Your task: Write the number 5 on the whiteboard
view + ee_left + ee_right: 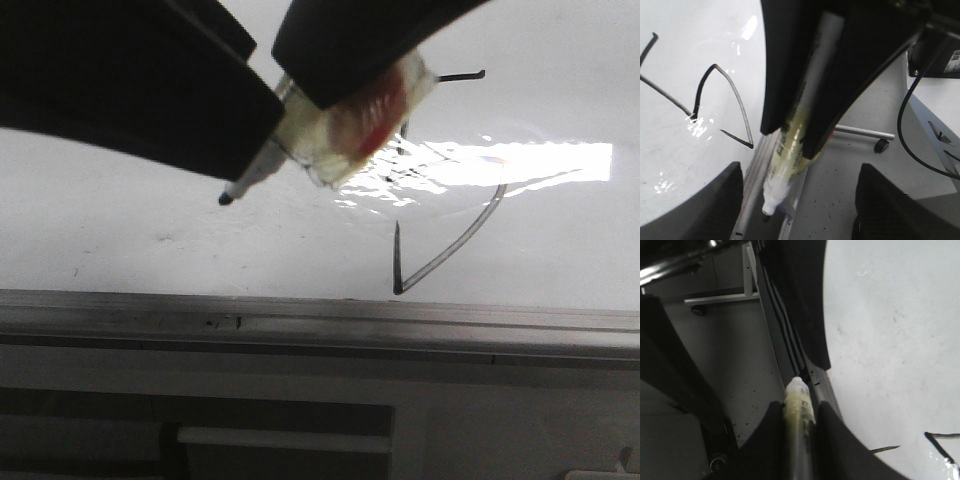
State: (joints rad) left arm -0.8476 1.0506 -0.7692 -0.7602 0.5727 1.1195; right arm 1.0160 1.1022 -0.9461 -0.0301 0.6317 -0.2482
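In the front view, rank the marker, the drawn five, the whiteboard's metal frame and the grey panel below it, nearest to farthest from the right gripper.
1. marker: held in the right gripper.
2. number 5: on the whiteboard, to the gripper's right.
3. metal frame: along the board's near edge.
4. grey panel: below the frame.

A lab-like robot workspace: framed whiteboard (150,240), grey speckled floor (840,170), loose black cable (910,125).

Both arms end in broad matte-black fingers (130,90) with flat, angular faces, and a thin black cable (907,130) trails alongside
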